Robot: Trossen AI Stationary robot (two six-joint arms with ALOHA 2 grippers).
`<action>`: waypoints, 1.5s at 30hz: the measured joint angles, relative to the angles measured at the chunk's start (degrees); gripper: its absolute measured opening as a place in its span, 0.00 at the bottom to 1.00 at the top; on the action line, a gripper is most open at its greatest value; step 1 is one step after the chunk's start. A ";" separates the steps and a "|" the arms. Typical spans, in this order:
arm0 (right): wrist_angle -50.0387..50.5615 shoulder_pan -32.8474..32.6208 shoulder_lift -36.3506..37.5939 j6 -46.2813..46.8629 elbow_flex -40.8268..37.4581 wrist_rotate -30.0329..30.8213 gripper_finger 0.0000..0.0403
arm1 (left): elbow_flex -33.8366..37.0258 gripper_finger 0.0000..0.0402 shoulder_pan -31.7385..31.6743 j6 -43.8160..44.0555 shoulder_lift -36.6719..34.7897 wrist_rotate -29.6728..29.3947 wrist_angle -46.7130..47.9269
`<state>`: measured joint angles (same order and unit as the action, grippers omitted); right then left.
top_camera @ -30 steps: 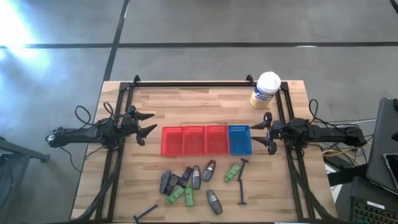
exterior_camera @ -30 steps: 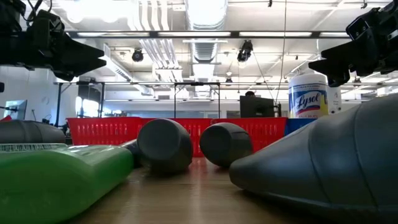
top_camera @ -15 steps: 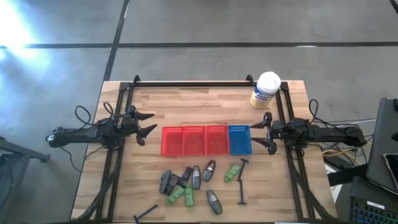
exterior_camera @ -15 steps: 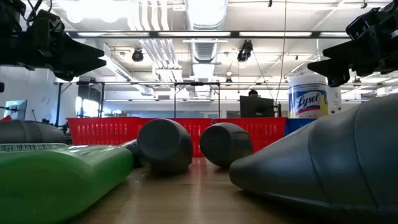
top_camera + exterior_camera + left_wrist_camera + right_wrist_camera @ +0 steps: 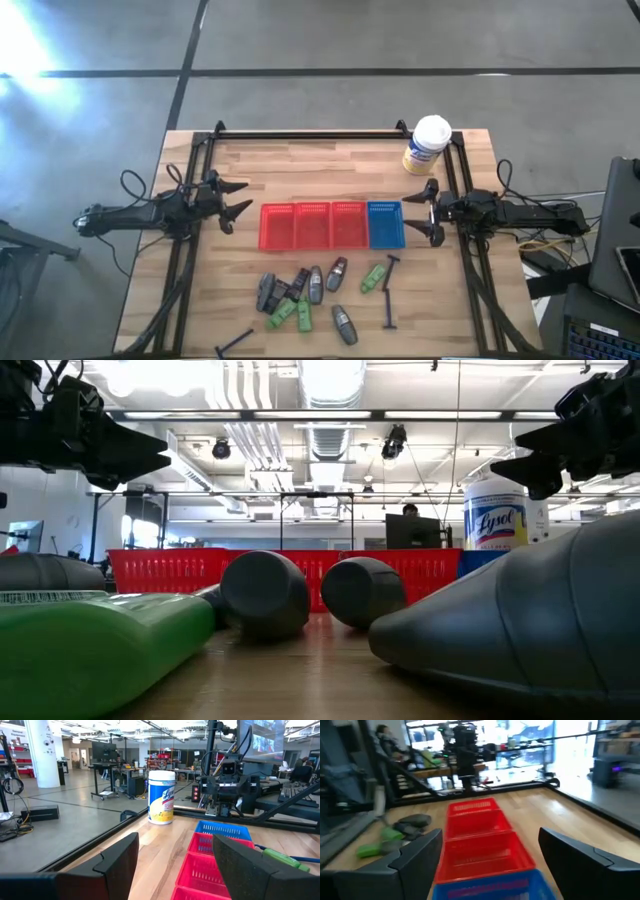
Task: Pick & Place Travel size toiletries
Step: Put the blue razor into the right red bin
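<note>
The travel size toiletries [image 5: 305, 295] lie loose on the wood near the table's near edge. Among them are grey oval bottles [image 5: 344, 325], green tubes [image 5: 374, 277], dark packets [image 5: 267, 292] and three black T-shaped sticks [image 5: 390, 295]. In the low view a green tube [image 5: 90, 650] and grey bottles [image 5: 265, 593] fill the foreground. My left gripper [image 5: 235, 200] [image 5: 175, 840] hovers open, left of the red baskets. My right gripper [image 5: 430, 210] [image 5: 490, 834] hovers open, right of the blue basket. Both are above the table and far from the toiletries.
Three red mesh baskets [image 5: 312, 225] and one blue basket [image 5: 385, 223] stand in a row at the table's middle, between the two grippers. A white-lidded yellowish tub [image 5: 427, 145] stands upright at the far right corner. A black frame rail [image 5: 320, 134] runs along the far edge.
My right gripper has crept slightly toward the blue basket, its fingers staying open. The toiletries, baskets and tub lie as before.
</note>
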<state>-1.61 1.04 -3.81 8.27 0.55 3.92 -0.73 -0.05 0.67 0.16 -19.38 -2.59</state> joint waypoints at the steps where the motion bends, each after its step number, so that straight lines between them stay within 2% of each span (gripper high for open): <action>1: -0.07 0.00 -0.07 -0.11 -0.01 1.90 0.83 | 0.00 0.65 -0.01 0.00 0.00 -0.01 0.02; 5: -1.25 0.00 -0.02 4.92 -0.01 10.58 0.86 | 0.00 0.65 -0.02 0.00 -0.01 0.00 0.02; 8: -1.57 0.00 -0.05 16.08 -0.01 13.98 0.88 | 0.00 0.65 -0.02 0.00 0.00 0.00 0.02; 13: -1.59 0.02 -0.18 42.00 -0.01 14.28 0.89 | 0.00 0.65 -0.01 0.00 -0.01 -0.01 0.02; 16: -1.63 0.02 -0.09 52.62 -0.01 14.26 0.88 | 0.00 0.65 -0.01 0.00 0.01 0.00 0.00; 24: -3.74 -0.08 -0.07 62.88 -0.01 14.88 0.83 | 0.00 0.65 -0.02 0.00 -0.01 -0.01 0.01; 33: -19.60 -0.42 -2.47 67.40 0.02 2.60 0.82 | 0.00 0.65 -0.02 0.00 0.01 0.00 0.02; 41: -17.97 -1.28 -9.95 82.76 0.03 -9.06 0.82 | 0.00 0.65 -0.02 0.00 0.01 0.00 0.00; 45: -17.83 -5.42 -16.44 90.72 1.78 -13.18 0.83 | 0.00 0.65 -0.02 0.00 0.01 0.00 0.00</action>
<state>-19.44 -4.38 -20.26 98.98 2.32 -9.26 -0.73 -0.08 0.67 0.16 -19.38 -2.59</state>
